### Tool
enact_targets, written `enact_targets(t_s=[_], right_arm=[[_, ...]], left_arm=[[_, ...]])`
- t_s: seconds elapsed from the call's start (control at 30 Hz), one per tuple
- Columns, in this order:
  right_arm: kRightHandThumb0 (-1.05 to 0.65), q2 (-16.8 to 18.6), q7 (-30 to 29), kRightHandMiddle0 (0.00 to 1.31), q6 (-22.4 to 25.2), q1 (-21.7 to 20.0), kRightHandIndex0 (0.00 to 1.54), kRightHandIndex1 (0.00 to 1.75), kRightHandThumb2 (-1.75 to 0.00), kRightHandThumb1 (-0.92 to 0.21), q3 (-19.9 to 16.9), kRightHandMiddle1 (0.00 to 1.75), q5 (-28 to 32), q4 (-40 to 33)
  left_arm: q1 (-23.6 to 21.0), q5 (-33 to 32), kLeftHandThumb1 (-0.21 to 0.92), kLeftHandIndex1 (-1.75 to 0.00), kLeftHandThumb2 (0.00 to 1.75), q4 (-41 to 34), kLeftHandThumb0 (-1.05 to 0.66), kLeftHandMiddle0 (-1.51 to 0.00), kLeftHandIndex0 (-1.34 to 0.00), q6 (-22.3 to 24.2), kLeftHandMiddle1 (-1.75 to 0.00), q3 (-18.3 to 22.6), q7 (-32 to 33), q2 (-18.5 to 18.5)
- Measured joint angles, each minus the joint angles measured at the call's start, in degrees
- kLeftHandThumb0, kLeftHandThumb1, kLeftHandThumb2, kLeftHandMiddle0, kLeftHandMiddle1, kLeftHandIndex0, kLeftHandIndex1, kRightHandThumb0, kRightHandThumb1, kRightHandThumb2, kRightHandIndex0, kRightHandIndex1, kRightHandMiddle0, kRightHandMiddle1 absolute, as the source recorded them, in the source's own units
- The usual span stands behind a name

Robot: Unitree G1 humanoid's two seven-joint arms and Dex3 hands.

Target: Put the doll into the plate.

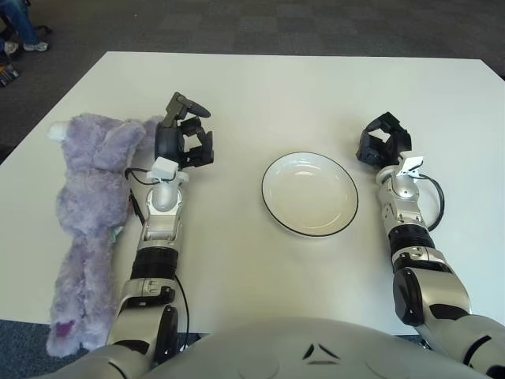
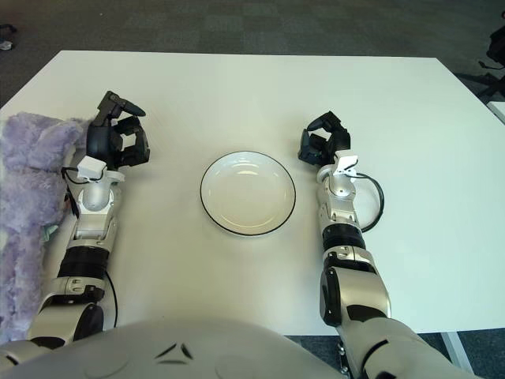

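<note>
Your left hand point(image 1: 183, 136) sits just beside the purple doll point(image 1: 88, 217), its fingers loosely curled around nothing. You have the doll lying lengthwise along the left side of the white table point(image 1: 260, 87), its feet reaching the near edge. Your right hand point(image 1: 382, 140), loosely curled and empty, shows just right of the plate point(image 1: 309, 193), which is bare and dark-rimmed. Open tabletop stretches between doll and plate. You won't find readable writing anywhere.
</note>
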Motion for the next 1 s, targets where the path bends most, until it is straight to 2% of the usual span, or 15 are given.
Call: enact_targets(t_s=[0.1,0.2,0.23,0.4,0.77,1.0], right_arm=[[-0.46,0.1,0.0,0.55,0.0,0.0,1.14,1.75,-1.21,-0.4,0.1,1.75,0.0,-0.1],[-0.46,0.2,0.0,0.55,0.0,0.0,1.14,1.75,-1.21,-0.4,0.3,1.75,0.0,-0.2],[-0.46,0.2,0.1,0.55,0.0,0.0,1.14,1.75,-1.22,-0.4,0.3,1.75,0.0,-0.2],[-0.46,0.2,0.1,0.55,0.0,0.0,1.13,1.75,-1.22,-0.4,0.3,1.75,0.0,-0.2],[-0.46,0.1,0.8,0.56,-0.2,-0.1,1.16,1.75,-1.24,-0.38,0.3,1.75,0.1,0.2],[-0.46,-0.2,1.8,0.57,-0.6,-0.4,1.16,1.75,-1.24,-0.38,0.0,1.75,0.2,1.0]], left_arm=[[0.2,1.8,0.61,-1.75,0.95,-1.8,-0.4,-0.89,-0.39,-0.2,-1.75,0.0,0.2,1.0],[0.8,4.2,0.44,-1.75,1.17,-5.2,-0.13,-0.61,-0.43,-0.2,-1.75,-0.2,0.1,2.4],[1.1,4.8,0.43,-1.75,1.19,-6.4,-0.11,-0.58,-0.43,0.0,-1.75,-0.2,0.1,2.7],[2.6,8.0,0.43,-1.75,1.19,-13.2,-0.02,-0.44,-0.4,2.2,-1.75,-0.2,0.1,4.2],[8.4,9.0,0.49,-1.75,1.12,-24.6,-0.01,-0.38,-0.36,10.0,-1.75,1.3,-2.6,7.5],[10.9,10.1,0.51,-1.75,1.1,-32.7,-0.01,-0.36,-0.34,14.6,-1.75,1.7,-3.9,8.0]])
